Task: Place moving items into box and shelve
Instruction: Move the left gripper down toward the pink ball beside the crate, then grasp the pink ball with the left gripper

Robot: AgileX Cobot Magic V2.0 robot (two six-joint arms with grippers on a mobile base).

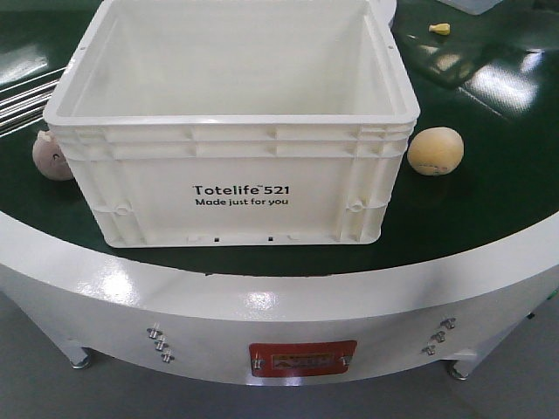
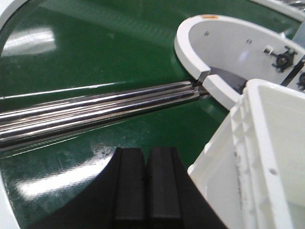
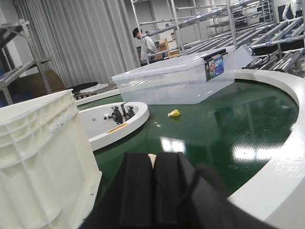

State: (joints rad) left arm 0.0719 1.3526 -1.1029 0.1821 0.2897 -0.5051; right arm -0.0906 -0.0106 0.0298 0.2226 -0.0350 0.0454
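The box [image 1: 236, 131], a large white crate printed "Totelife 521", stands empty on the green belt. One moving item, tan-yellow and round [image 1: 434, 150], lies on the belt just right of the box. A pale pinkish-beige one [image 1: 51, 155] rests against the box's left side, partly hidden by it. My left gripper [image 2: 145, 151] is shut with nothing in it, low over the belt beside the box's corner [image 2: 248, 157]. My right gripper [image 3: 153, 156] is also shut, right of the box wall [image 3: 43, 157]; a beige sliver shows just beyond its tips. Neither gripper appears in the front view.
A clear lidded tub [image 3: 176, 78] and a small yellow piece [image 3: 174, 113] sit farther along the belt. Steel rods [image 2: 95, 109] run across to the white centre hub [image 2: 224, 47]. The white outer rim [image 1: 262, 292] bounds the belt. Shelving and a person [image 3: 145, 43] stand behind.
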